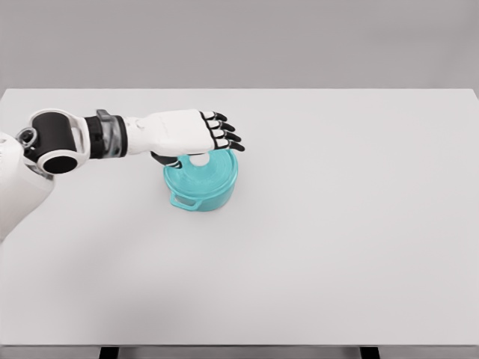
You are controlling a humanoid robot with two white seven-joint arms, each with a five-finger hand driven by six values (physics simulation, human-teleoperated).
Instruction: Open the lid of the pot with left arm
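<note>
One left hand (pixel 187 132), fingers (pixel 224 136) loosely extended over teal pot (pixel 202 183), mid-table (pixel 359 247).

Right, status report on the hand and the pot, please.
Left hand over teal pot, fingers extended. Lid on, white knob ungrasped. Right arm out of view.

Occlusions and cut-offs: pot, lid, left arm, worktop.

The left hand (pixel 187 133) covers the far rim of the teal pot (pixel 200 182) and most of the lid's (pixel 203 173) far side; the fingers (pixel 224 134) are clear of the white lid knob (pixel 200 159), which is visible below the palm. The left arm is cut off at the picture's left edge. The worktop's (pixel 337 239) near corners run out of frame.
</note>
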